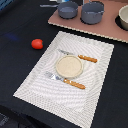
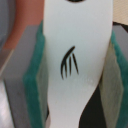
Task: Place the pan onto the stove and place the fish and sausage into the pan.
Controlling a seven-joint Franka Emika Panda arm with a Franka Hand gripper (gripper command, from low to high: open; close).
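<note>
In the wrist view, the white fish (image 2: pixel 75 55) with dark marks fills the picture. It sits between the two teal-padded fingers (image 2: pixel 36 80) of my gripper (image 2: pixel 75 85), which is shut on it. The gripper does not show in the exterior view. There, the small grey-blue pan (image 1: pixel 67 9) stands on the pinkish-brown stove (image 1: pixel 75 24) at the back, its thin handle pointing to the exterior view's left. The red-orange sausage (image 1: pixel 37 44) lies on the dark table at the exterior view's left, apart from the pan.
A larger grey pot (image 1: pixel 92 12) stands on the stove beside the pan, and a pale bowl (image 1: pixel 123 19) sits at the stove's right end. A striped beige placemat (image 1: pixel 35 85) holds a round plate (image 1: pixel 68 65), a knife (image 1: pixel 80 57) and a fork (image 1: pixel 65 80).
</note>
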